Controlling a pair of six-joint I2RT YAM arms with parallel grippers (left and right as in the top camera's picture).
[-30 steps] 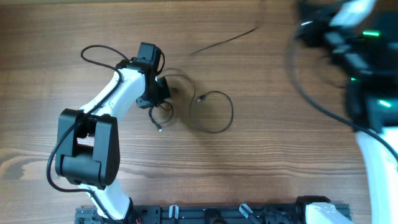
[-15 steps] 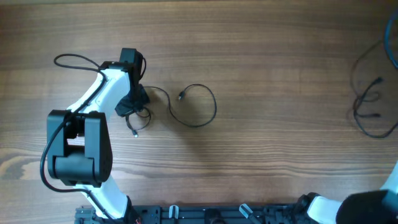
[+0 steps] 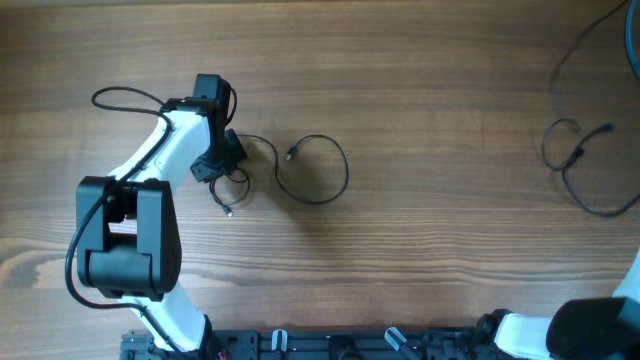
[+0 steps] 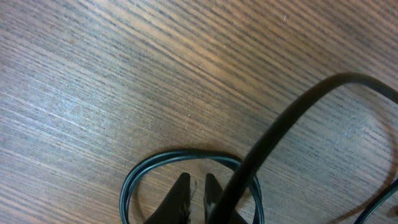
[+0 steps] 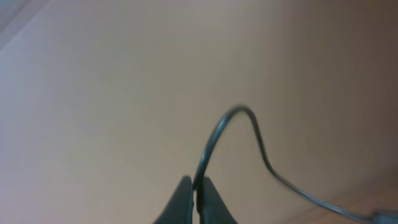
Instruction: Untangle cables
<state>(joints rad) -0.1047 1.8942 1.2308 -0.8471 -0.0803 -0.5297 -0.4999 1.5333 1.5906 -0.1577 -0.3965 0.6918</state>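
Note:
One thin dark cable (image 3: pixel 330 190) lies on the table in a loop, with one plug (image 3: pixel 291 153) inside the loop and another plug (image 3: pixel 229 210) below my left gripper (image 3: pixel 224 160). In the left wrist view the left gripper (image 4: pixel 196 186) is just opening at this cable, and a small dark-green coil (image 4: pixel 149 165) rings the fingertips. A blurred black cord (image 4: pixel 280 124) crosses close to the lens. A second thin cable (image 3: pixel 580 190) hangs at the far right. My right gripper (image 5: pixel 198 185) is shut on it (image 5: pixel 214 134), lifted high, and is out of the overhead view.
The left arm's thicker black cable (image 3: pixel 125 95) loops out to the left of the wrist. The wooden table (image 3: pixel 440 260) lies between the two thin cables. A black rail (image 3: pixel 350 345) runs along the front edge.
The right arm rose out of the overhead view, carrying one cable away to the far right. The left gripper dragged the other cable left, then shifted slightly right.

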